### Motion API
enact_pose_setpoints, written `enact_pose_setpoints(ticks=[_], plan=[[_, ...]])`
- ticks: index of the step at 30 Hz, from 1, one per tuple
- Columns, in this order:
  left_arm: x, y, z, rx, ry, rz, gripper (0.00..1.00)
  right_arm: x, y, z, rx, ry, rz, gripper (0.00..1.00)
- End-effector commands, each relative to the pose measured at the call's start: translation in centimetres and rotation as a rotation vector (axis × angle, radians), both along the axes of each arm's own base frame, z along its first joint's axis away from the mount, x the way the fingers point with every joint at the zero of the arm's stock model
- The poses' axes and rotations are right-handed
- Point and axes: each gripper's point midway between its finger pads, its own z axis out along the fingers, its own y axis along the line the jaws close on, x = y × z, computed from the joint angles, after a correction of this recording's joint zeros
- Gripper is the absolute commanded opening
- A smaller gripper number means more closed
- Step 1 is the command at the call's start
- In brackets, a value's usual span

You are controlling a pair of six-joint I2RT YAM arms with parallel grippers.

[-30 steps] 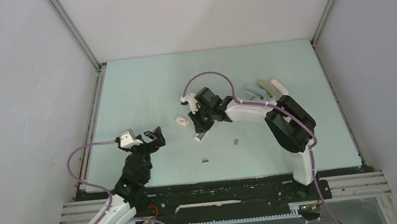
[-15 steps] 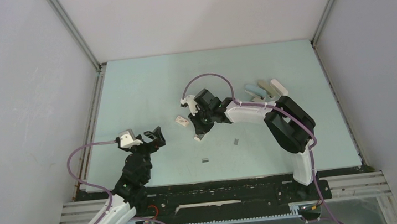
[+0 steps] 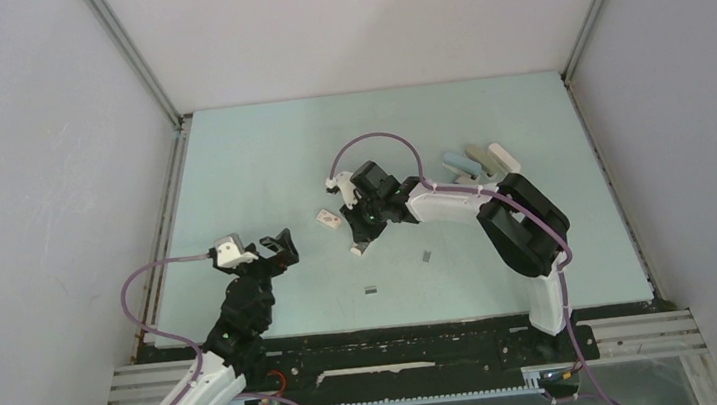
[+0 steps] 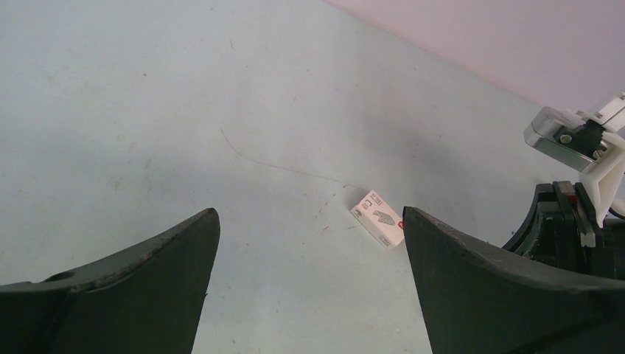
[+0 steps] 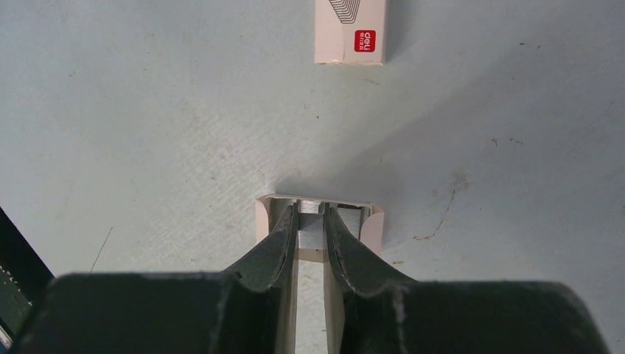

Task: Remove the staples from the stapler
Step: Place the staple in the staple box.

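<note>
The pale-blue stapler lies at the back right of the table, far from both grippers. My right gripper reaches down into a small open cardboard tray near the table's middle. Its fingers are shut on a grey strip of staples inside that tray. Two loose staples strips lie on the mat nearer the front. My left gripper hovers open at the front left, with nothing between its fingers.
A small white labelled box lies just left of the right gripper. A beige item and a white one lie beside the stapler. White walls enclose the pale-green mat.
</note>
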Motion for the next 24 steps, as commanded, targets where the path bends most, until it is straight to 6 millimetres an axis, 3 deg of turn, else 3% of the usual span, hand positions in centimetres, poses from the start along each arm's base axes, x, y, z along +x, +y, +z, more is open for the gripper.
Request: enact_pose_setpoints(ticks=[1, 24], plan=[[0.0, 0.4, 0.1, -0.012, -0.017, 0.017, 1.00, 0.2, 0.4, 0.6, 0.016, -0.021, -0.014, 0.18], [0.0, 0.4, 0.1, -0.012, -0.018, 0.018, 1.00, -0.2, 0.2, -0.4, -0.005, 0.007, -0.009, 0.18]])
